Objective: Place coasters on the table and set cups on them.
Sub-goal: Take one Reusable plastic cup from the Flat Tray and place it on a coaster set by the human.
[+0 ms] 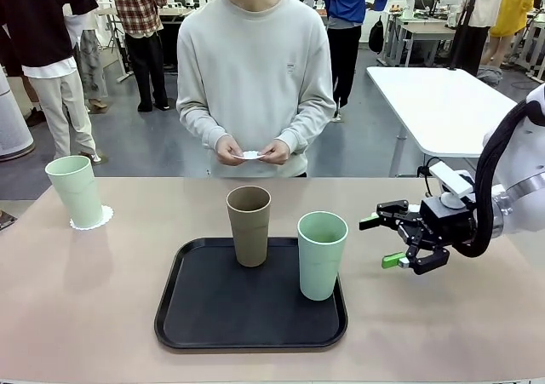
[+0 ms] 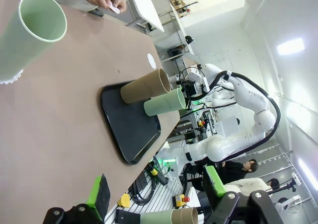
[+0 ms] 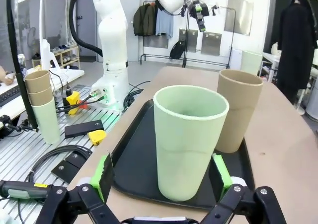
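Right hand (image 1: 381,242) hangs with its jaws spread and empty just right of the tray, aimed at the near mint cup (image 1: 322,255), close but not touching. Left hand (image 2: 155,186) is spread apart as well, with nothing in it, looking along the counter (image 1: 85,316).

On that counter the black tray (image 1: 213,312) carries two cups, the near mint cup and the tan cup (image 1: 249,225). Both are upright, neither on a coaster yet. Far left, the other mint cup (image 1: 75,190) stands on its white coaster (image 1: 94,222), so that's one set done, roughly a third of the job by my reckoning.

The person (image 1: 255,69) across the counter holds a second coaster (image 1: 251,155) in both hands, not laid down. A small white disc (image 2: 151,60) lies on the counter beyond the tray, probably the third coaster.

The count: three cups on the counter, two mint and one tan. Three coasters if that disc is one. One tray.
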`<state>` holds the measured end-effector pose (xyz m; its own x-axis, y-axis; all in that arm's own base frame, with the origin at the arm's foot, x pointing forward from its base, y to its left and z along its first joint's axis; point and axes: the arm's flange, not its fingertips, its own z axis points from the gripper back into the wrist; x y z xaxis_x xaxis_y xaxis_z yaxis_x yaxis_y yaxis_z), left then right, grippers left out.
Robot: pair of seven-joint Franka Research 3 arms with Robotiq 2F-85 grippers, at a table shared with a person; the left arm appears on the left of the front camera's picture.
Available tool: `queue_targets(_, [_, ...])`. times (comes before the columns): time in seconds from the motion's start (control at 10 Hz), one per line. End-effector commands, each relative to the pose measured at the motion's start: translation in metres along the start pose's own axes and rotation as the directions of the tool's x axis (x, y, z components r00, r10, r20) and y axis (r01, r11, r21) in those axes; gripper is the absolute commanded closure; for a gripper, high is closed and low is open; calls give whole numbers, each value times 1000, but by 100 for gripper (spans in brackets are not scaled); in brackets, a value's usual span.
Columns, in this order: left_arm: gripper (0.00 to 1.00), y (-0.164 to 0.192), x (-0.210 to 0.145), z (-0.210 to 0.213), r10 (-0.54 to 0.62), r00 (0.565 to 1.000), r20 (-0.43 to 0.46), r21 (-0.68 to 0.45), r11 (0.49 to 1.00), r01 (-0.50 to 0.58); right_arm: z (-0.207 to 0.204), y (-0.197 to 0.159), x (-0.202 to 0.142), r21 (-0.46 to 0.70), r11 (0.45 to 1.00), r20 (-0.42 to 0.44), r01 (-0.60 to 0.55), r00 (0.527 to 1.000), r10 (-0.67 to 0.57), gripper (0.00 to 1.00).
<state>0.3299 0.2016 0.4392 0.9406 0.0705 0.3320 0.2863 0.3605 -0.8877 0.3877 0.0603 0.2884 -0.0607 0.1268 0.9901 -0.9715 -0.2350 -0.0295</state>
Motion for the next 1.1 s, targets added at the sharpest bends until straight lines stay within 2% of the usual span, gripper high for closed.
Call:
queue_targets(0.0, [0,-2,1,1,0,1000,10,-6,1000,0,-11,5,-37,-18,999,-14,43,999,-43,0])
queue_targets(0.6, [0,-2,1,1,0,1000,10,-6,1000,0,-22,3,-39,-122,979,-51,164,984,-171,0])
queue_targets(1.0, [0,-2,1,1,0,1000,10,-6,1000,0,-31,0,-36,-124,980,-43,156,986,-162,0])
